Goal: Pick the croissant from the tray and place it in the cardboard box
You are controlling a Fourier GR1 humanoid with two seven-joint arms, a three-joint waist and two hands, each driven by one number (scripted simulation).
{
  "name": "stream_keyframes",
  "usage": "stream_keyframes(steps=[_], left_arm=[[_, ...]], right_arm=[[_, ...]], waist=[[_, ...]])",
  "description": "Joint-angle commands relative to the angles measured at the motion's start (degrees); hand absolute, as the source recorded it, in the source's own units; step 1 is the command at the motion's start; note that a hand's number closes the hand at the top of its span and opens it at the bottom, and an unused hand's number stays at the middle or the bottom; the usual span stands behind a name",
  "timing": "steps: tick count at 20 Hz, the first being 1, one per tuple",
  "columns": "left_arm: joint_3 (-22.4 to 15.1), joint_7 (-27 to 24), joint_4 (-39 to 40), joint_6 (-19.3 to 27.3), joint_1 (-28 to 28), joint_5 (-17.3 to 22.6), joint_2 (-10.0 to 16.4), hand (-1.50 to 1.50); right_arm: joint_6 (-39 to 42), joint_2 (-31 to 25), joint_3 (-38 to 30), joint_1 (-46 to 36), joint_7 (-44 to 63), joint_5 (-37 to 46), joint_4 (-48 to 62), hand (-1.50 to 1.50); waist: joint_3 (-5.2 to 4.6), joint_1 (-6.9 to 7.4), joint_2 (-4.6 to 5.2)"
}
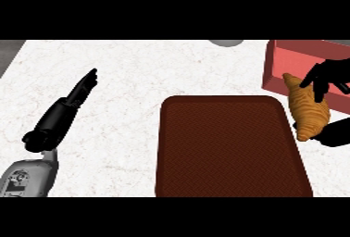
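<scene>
Croissant (309,113) is being held just off the tray's (229,148) right edge, the right hand's (333,71) fingers (318,92) curling round it. The red cardboard box (295,55) is sitting past the tray's far right corner; carrying the pastry fully over its opening before uncurling seems wisest. Left of the tray the left hand (80,91) is resting, fingers straight.

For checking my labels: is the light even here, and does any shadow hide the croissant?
Head view: counter evenly lit, no glare; no shadow falls on the croissant; the right robot hand, a flat black shape, covers part of it.
</scene>
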Motion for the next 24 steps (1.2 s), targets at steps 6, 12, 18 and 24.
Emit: stream_keyframes(steps=[6,12,18,24], left_arm=[[-0.91,-0.59,0.2,0.43,-1.18,-1.73,-0.81,0.0],[-1.48,1.16,-1.84,-1.42,-0.44,-0.64,-1.01,0.0],[-2.57,0.1,0.29,-0.08,-1.98,-1.98,-2.74,0.0],[-1.99,0.04,-0.41,-1.24,-2.73,-1.14,-2.09,0.0]], right_arm=[[0.67,-4.62,-11.05,-18.17,10.24,-3.26,21.44,1.5],[-5.35,-12.37,-8.08,-24.16,-1.14,6.17,40.74,1.5],[-0.29,-17.08,-0.97,-26.03,-5.99,13.25,55.04,1.5],[-1.06,-19.79,2.9,-28.59,-15.38,18.66,68.22,1.5]], waist=[[0.03,1.56,0.41],[0.09,2.62,0.73],[0.11,3.78,1.4],[0.23,4.63,1.65]])
